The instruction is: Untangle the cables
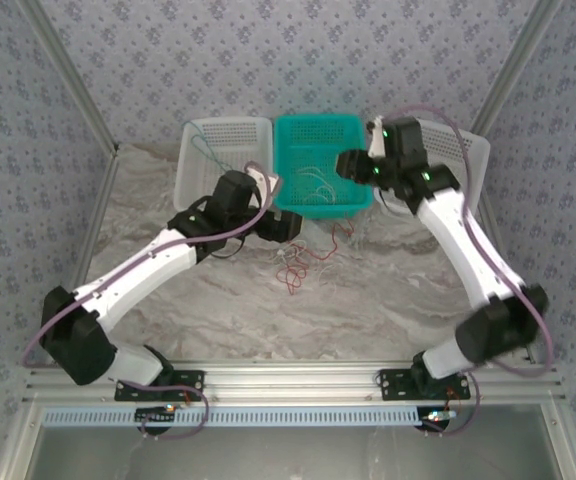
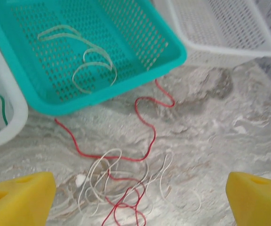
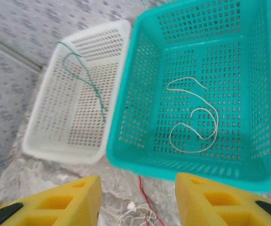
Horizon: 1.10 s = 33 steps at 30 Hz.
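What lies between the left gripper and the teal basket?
In the left wrist view, the tangled red and whitish cables on the marble table.

I see a teal basket (image 1: 318, 120) at twelve o'clock on the marbled table (image 1: 368, 310); a white basket (image 1: 228, 124) sits just beside it at nine o'clock; a second white basket (image 1: 474, 150) at three o'clock.

A robot lab cell: aluminium frame (image 1: 298, 378), wallpapered panels (image 1: 268, 60), marble-look table (image 1: 368, 300), bolted robot arms (image 1: 458, 240).
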### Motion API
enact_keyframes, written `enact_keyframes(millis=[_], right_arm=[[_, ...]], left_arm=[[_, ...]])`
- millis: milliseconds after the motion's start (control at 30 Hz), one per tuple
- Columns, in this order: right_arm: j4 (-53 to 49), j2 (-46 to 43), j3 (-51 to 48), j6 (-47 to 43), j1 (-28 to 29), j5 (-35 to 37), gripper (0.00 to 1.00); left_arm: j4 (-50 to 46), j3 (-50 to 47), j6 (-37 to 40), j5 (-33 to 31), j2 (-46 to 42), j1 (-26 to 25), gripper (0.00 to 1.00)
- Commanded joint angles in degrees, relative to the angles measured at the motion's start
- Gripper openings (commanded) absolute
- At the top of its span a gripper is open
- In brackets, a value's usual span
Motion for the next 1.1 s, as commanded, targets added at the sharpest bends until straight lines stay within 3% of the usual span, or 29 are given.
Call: enact_keyframes(millis=[0,133,300,533,767,800,867,1067], right_arm=[[3.8,-7.1,-11.4,0.9,2.2,1.3,0.48],[3.5,-15.4,-21.7,3.1,5.5,3.8,0.48],[5.2,-19.1,-28.2,8.3,8.5,3.5,0.48],[3.1,-17.1,-27.0,8.0,11.1,6.0,0.47],[2.3,-14.6,-25.0,6.2,11.2,8.5,0.47],[2.6,-14.1,-25.0,5.7,11.2,8.5,0.47],[3.0,-12.8,-24.7,3.8,11.2,9.0,0.47],[10.9,-10.5,-28.5,-8.2,11.4,7.6,0.44]], left_arm=[[-6.3,2.2,-1.2,1.0,5.3,0.4,0.92],[-6.8,4.2,-1.8,2.0,12.9,1.0,0.87],[-2.4,4.4,-1.5,0.3,19.2,1.6,0.83],[-1.9,5.9,-1.2,2.5,27.0,2.6,0.53],[-0.9,4.5,-0.5,7.2,29.0,2.7,0.33],[-0.5,4.3,-0.2,7.3,29.1,2.7,0.26],[0.0,3.6,0.3,7.9,28.5,2.8,0.02],[2.0,2.4,2.1,12.2,22.8,2.7,0.00]])
